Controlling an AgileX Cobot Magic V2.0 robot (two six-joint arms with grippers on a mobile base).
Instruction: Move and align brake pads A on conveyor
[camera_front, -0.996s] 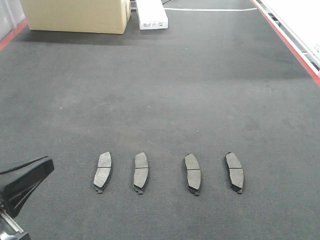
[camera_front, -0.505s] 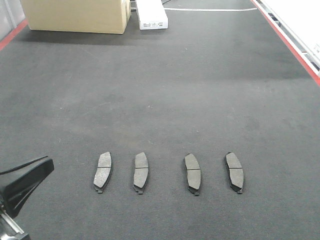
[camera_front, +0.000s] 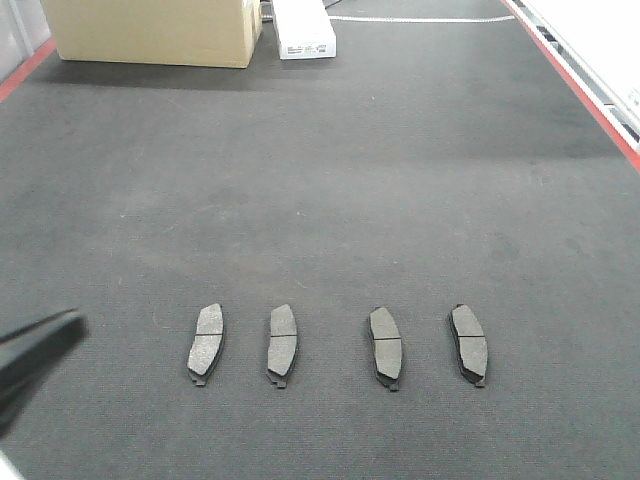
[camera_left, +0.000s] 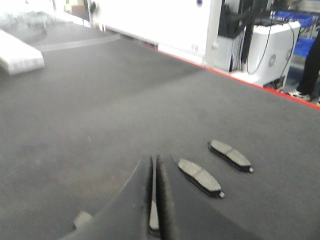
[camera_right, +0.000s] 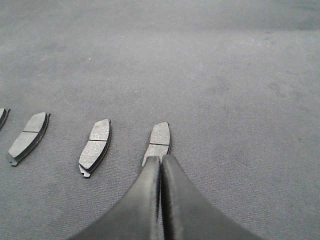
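Note:
Four dark grey brake pads lie in a row across the near part of the charcoal conveyor (camera_front: 350, 180): the first (camera_front: 205, 343), the second (camera_front: 282, 345), the third (camera_front: 385, 346) and the fourth (camera_front: 468, 344). All point lengthwise away from me. My left gripper (camera_front: 35, 360) is a blurred black shape at the lower left, apart from the row. In the left wrist view it (camera_left: 154, 160) is shut and empty, with two pads (camera_left: 200, 176) (camera_left: 230, 155) to its right. My right gripper (camera_right: 161, 158) is shut and empty, its tips over the near end of the rightmost pad (camera_right: 160, 137).
A cardboard box (camera_front: 150, 30) and a white box (camera_front: 303, 30) stand at the far end of the belt. Red edge strips (camera_front: 585, 90) run along both sides. White machines and blue bins (camera_left: 270, 45) stand beyond the belt's edge.
My left gripper has moved slightly left toward the frame edge and is now blurred. The four pads have not moved.

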